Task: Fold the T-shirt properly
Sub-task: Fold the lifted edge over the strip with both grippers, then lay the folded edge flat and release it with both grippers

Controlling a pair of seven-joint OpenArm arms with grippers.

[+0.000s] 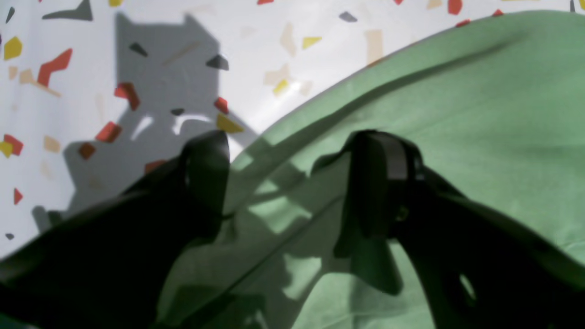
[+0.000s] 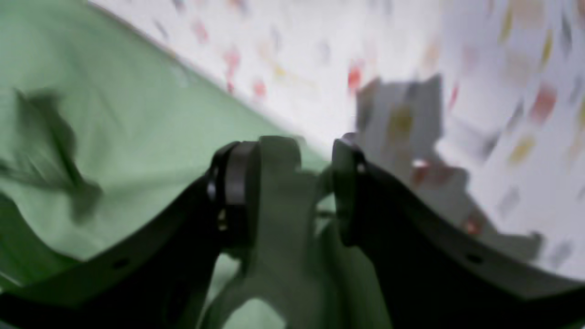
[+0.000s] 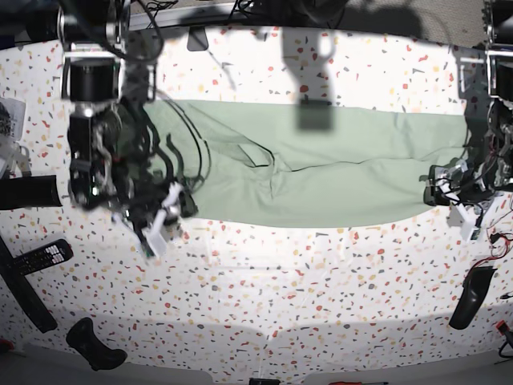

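A: T-shirt (image 3: 321, 172) is lying as a long pale green band across the far half of the speckled table (image 3: 280, 289), folded over itself, one crease showing near the middle.

B: And your claws?

A: My right gripper (image 2: 292, 183) is moving above the shirt's end on the base view's left; its fingers (image 2: 237, 192) are part open and empty, so I am not gripping the T-shirt there. My left gripper (image 1: 292, 178) is hanging over the opposite edge, jaws spread wide, one fingertip (image 1: 379, 173) over cloth, the other over bare table.

B: Anything smaller?

A: A black remote (image 3: 40, 258) is resting well apart from the shirt.
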